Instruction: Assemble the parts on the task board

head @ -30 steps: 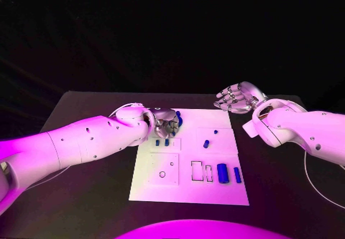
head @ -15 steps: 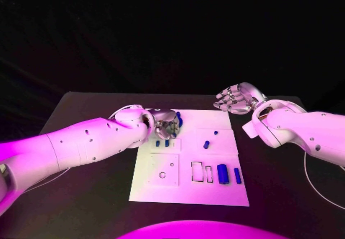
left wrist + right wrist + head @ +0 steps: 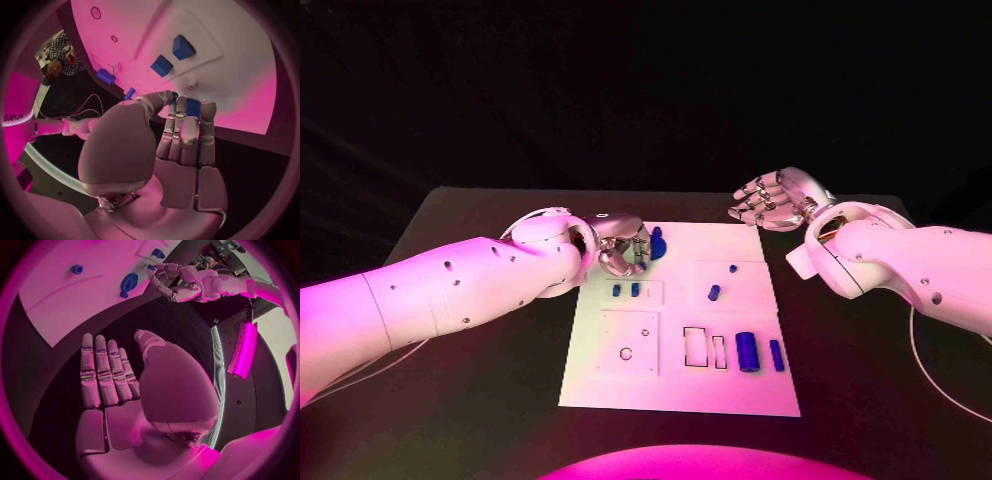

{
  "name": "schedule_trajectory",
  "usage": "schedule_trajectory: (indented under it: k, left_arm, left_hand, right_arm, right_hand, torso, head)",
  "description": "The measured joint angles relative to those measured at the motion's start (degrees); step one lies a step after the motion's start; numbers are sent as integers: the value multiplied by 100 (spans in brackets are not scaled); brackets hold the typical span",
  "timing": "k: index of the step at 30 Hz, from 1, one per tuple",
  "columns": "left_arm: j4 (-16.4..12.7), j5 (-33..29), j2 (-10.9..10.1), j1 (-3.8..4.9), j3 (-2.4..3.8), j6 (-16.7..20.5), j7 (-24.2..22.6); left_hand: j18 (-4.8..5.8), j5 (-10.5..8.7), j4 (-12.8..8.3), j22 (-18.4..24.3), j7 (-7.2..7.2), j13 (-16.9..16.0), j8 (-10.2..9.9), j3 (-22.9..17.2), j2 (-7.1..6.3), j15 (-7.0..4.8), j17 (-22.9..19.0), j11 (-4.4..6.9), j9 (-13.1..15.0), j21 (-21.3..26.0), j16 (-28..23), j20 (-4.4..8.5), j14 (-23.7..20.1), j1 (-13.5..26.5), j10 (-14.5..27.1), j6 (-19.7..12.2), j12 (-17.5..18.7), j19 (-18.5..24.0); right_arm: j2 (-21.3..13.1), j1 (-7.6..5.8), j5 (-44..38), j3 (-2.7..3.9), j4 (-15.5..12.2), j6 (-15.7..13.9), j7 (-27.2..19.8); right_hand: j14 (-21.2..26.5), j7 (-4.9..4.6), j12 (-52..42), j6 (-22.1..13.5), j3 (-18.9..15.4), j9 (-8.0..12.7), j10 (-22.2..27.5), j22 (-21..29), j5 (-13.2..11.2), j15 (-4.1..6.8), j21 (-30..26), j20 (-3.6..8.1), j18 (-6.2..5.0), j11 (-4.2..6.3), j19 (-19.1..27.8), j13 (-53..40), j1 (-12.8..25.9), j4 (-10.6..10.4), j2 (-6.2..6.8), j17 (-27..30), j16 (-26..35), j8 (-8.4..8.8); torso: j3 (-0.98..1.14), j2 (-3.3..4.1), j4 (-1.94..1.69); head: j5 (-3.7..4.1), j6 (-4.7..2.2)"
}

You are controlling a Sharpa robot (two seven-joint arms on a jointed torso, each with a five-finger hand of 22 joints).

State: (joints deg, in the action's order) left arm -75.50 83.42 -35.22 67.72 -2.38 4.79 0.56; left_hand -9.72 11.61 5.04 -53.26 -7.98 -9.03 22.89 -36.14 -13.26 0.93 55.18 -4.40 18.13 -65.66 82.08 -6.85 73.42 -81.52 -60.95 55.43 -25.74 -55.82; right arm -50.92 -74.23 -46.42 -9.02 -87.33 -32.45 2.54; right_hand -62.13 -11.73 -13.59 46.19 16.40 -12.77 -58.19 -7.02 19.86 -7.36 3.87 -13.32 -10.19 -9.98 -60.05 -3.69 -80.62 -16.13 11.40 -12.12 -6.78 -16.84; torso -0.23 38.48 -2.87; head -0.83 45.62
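The white task board (image 3: pixel 682 385) lies in the middle of the black table. My left hand (image 3: pixel 620 254) hovers over the board's far left corner and pinches a blue part (image 3: pixel 656 240) between thumb and fingers; the left wrist view shows the same blue part (image 3: pixel 192 107) at its fingertips (image 3: pixel 180 102). Two small blue pegs (image 3: pixel 625 289) stand in the board just below that hand. Another blue part (image 3: pixel 714 291) and a small one (image 3: pixel 731 265) sit in the far right panel. My right hand (image 3: pixel 773 197) floats beyond the board's far right corner, fingers apart, holding nothing.
A thick blue cylinder (image 3: pixel 747 349) and a slim blue bar (image 3: pixel 776 352) lie at the board's right side, beside two bare rectangular slots (image 3: pixel 694 343). A small round hole (image 3: pixel 626 351) marks the left panel. Bare table (image 3: pixel 473 420) surrounds the board.
My left arm has risen slightly, with the blue part still pinched in its fingers. The right hand has stayed where it was.
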Motion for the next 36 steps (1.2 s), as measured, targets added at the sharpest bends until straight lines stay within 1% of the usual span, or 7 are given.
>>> schedule_trajectory:
  k: [4,8,15,18,22,25,36]
  left_arm:
    - [-25,-46,-105,1,22,-10,22]
    - [11,-87,-145,1,28,-42,43]
    - [71,-150,-183,1,32,-112,69]
    - [86,-186,-189,1,33,-162,78]
    - [104,-226,-189,0,33,-238,91]
    - [121,-250,-182,0,36,-289,100]
    - [154,-306,-151,6,40,-376,117]
  left_hand:
    - [0,0,-9,-10,0,5,-16,9,0,0,11,0,1,0,0,10,0,0,0,0,12,-10]
    - [0,0,-9,35,-20,11,-39,9,-22,0,-56,-20,16,0,0,10,0,22,-20,20,46,-10]
    - [0,0,-8,56,-21,11,-40,9,-22,0,-95,0,17,0,0,10,0,22,-40,20,86,-9]
    - [0,0,-8,89,-21,19,-67,9,-22,1,-138,0,17,48,0,-21,-1,22,-40,20,116,25]
    - [-1,0,-8,100,-21,19,-71,9,-22,22,-159,-1,17,49,0,0,-22,22,-40,20,134,46]
    - [0,0,-8,105,-21,18,-71,9,-22,22,-166,-21,17,49,0,0,-22,22,-60,20,134,46]
    - [0,0,-8,118,-21,18,-72,9,-23,22,-167,-21,17,49,0,-1,-22,22,-60,19,134,45]
  right_arm:
    - [-2,0,-1,0,4,1,0]
    - [2,0,-1,0,10,1,0]
    - [10,4,-1,-1,17,4,0]
    - [12,4,-1,-1,21,4,0]
    - [17,6,-1,-1,21,6,0]
    - [19,6,-1,-1,21,6,1]
    - [19,7,-1,1,21,8,1]
  right_hand:
    - [0,0,0,0,0,0,0,0,0,0,0,0,0,0,0,0,0,0,0,0,0,0]
    - [0,0,0,0,0,0,0,0,0,0,0,0,0,0,0,0,0,0,0,0,0,0]
    - [0,0,0,0,0,0,0,0,0,0,0,0,0,0,0,0,0,0,0,-1,0,0]
    - [0,0,0,0,0,0,0,-1,0,0,0,0,0,0,0,0,0,0,0,-1,0,0]
    - [0,0,0,0,0,0,0,-1,0,0,0,0,0,0,0,0,0,0,0,-1,0,0]
    - [0,0,0,0,0,-1,0,-1,0,0,0,0,0,0,0,0,0,0,0,-1,0,0]
    - [0,0,0,0,0,-1,0,-1,0,0,0,0,0,0,0,0,0,0,0,-2,0,0]
  torso:
    - [0,0,-3]
    - [-3,4,-3]
    - [-10,9,-3]
    - [-12,13,-3]
    - [-14,14,-1]
    - [-10,14,0]
    - [1,12,7]
  head:
    - [1,-1]
    - [-9,2]
    - [-19,14]
    - [-19,18]
    - [-18,22]
    - [-26,31]
    - [-35,41]
